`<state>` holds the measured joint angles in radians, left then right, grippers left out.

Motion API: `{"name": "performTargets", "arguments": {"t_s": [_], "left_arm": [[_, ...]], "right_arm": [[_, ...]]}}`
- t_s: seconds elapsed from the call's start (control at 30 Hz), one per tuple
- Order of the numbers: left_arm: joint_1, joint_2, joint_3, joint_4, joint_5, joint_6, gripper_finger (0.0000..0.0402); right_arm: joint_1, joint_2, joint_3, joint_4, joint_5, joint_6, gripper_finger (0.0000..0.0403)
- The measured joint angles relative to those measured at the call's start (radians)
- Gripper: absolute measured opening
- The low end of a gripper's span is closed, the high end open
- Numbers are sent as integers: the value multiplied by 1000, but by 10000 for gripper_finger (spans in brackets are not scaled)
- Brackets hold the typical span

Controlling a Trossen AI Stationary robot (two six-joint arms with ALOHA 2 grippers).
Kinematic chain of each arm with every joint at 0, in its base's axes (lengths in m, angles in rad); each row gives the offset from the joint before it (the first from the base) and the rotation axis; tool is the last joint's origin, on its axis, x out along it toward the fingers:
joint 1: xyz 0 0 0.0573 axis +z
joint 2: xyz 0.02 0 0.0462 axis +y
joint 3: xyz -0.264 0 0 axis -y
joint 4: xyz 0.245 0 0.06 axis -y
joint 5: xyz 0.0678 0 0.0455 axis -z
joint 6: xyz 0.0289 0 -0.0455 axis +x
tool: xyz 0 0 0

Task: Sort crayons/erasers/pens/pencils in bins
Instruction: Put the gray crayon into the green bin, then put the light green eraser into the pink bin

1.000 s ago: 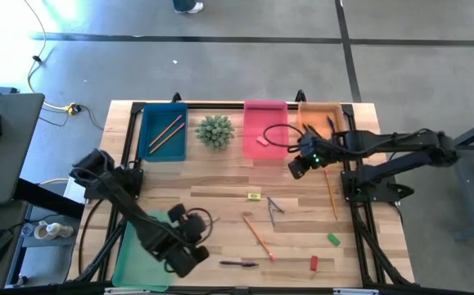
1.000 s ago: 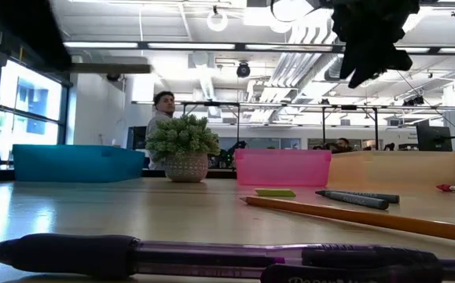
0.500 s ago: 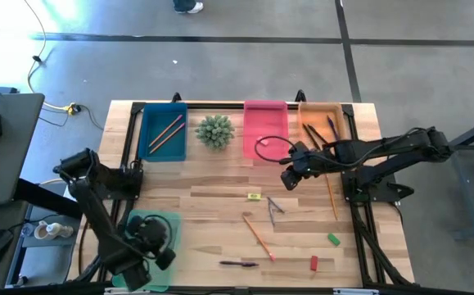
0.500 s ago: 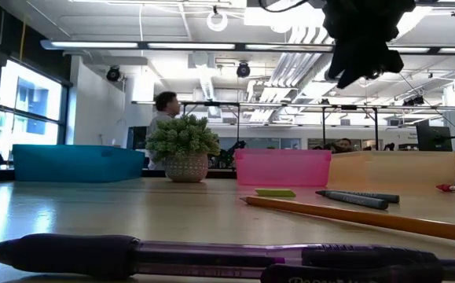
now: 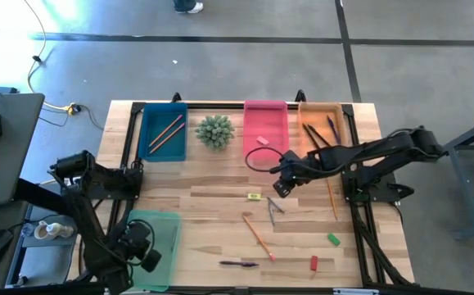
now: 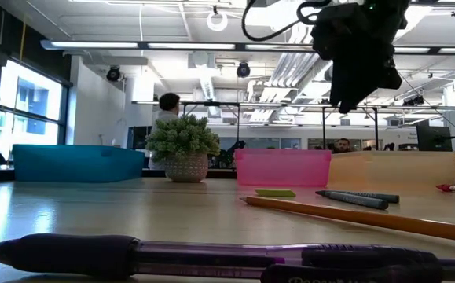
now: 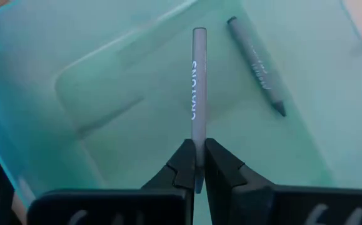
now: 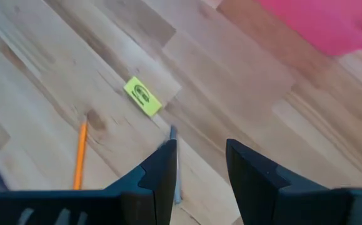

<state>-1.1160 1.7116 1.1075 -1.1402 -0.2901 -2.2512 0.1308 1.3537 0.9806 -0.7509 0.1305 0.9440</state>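
Bench (image 5: 220, 184): wooden top; the plant (image 5: 214, 130) at its far edge serves as landmark.
Green bin (image 5: 164, 225): at the near-left corner, well away from the plant.
Left gripper (image 7: 196, 167): over the green bin, fingers pinching a grey crayon (image 7: 197, 87); another crayon (image 7: 256, 64) lies inside.
Right gripper (image 8: 199, 164): fingers spread and empty, above the bench right of the plant, near the yellow eraser (image 5: 255, 196).
Loose crayons (image 5: 274, 206): just right of that eraser.
Risk: released from a height, the crayon may bounce or roll out; the right fingers could nudge the eraser aside.
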Motion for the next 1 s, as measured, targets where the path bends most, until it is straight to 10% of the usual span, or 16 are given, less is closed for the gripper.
{"name": "performTargets", "arguments": {"t_s": [0.57,1.0], "left_arm": [[64,0,-30,45,89,41,8],[84,-1,-28,52,120,34,122]], "right_arm": [[42,66,0,3,1,-48,130],[47,65,0,103,27,-118,130]]}}
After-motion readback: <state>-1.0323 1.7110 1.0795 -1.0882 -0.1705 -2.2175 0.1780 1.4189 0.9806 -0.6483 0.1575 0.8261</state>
